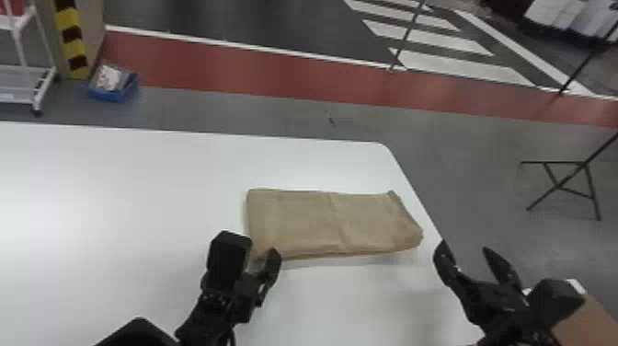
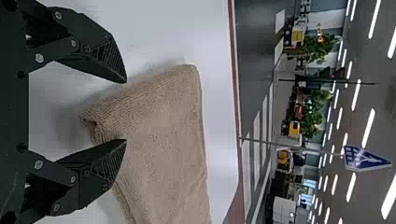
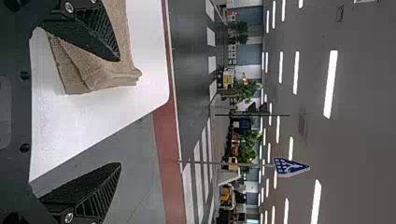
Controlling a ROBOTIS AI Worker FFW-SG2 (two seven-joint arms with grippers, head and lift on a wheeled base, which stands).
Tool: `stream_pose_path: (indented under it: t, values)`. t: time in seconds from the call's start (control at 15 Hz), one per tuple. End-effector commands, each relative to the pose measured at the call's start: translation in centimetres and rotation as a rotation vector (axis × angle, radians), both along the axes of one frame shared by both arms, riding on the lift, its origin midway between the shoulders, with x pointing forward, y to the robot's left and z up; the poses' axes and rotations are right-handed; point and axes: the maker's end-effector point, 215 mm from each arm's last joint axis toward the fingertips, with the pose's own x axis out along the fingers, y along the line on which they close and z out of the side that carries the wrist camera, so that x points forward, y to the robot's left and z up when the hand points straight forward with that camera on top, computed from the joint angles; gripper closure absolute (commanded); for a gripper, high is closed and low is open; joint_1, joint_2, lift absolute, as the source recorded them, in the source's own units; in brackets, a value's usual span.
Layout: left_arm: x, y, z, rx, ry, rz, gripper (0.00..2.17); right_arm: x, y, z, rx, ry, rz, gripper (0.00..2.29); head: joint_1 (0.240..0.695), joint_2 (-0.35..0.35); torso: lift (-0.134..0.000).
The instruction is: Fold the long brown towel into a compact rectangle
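The towel (image 1: 303,221) lies folded on the white surface (image 1: 138,198), its near left corner just by the left tool (image 1: 253,246), whose fingers stand apart. The right tool (image 1: 464,248), also spread, is near the towel's right end; a blue bin (image 1: 108,95) on the floor holds something whitish

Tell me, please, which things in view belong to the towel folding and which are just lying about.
For the job:
brown towel
white table under it
left hand
right hand

Just about:
blue box on the floor
white wheeled rack
blue sign
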Motion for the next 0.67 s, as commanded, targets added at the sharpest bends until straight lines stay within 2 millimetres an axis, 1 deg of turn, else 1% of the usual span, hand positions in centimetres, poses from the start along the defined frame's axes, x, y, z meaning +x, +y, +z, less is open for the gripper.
stream_pose_path:
  t: [0.0,0.13,0.2,0.27,0.33,0.47,0.53,0.6]
  values:
    - [-0.4,0.0,-0.8,0.017,0.02,-0.008,0.52,0.0,0.1,-0.1,0.001,0.001,0.001,0.09,0.695,-0.35,-0.124]
    - [-0.5,-0.1,-0.9,0.026,0.014,-0.012,0.55,0.0,0.1,-0.2,0.003,0.002,0.005,0.09,0.695,-0.35,-0.124]
    - [-0.4,0.0,-0.9,0.028,0.012,-0.009,0.83,0.0,0.1,-0.2,0.003,0.002,0.005,0.09,0.695,-0.35,-0.124]
    - [-0.3,0.1,-0.9,0.03,0.012,-0.004,0.99,0.0,0.1,0.0,-0.001,-0.003,0.005,0.09,0.695,-0.35,-0.124]
    - [-0.1,0.4,-0.6,0.036,0.001,0.006,1.09,0.0,0.1,0.0,0.001,-0.004,0.005,0.09,0.695,-0.35,-0.124]
    - [0.1,0.6,-0.3,0.043,-0.014,0.013,1.13,0.0,0.2,-0.1,0.003,-0.002,0.004,0.09,0.695,-0.35,-0.124]
    - [0.5,1.0,0.0,0.043,-0.025,0.024,1.47,0.0,0.2,-0.1,0.003,-0.002,0.004,0.09,0.695,-0.35,-0.124]
    - [0.8,1.5,0.2,0.043,-0.03,0.032,1.47,0.0,0.2,0.0,0.001,-0.003,0.004,0.09,0.695,-0.35,-0.124]
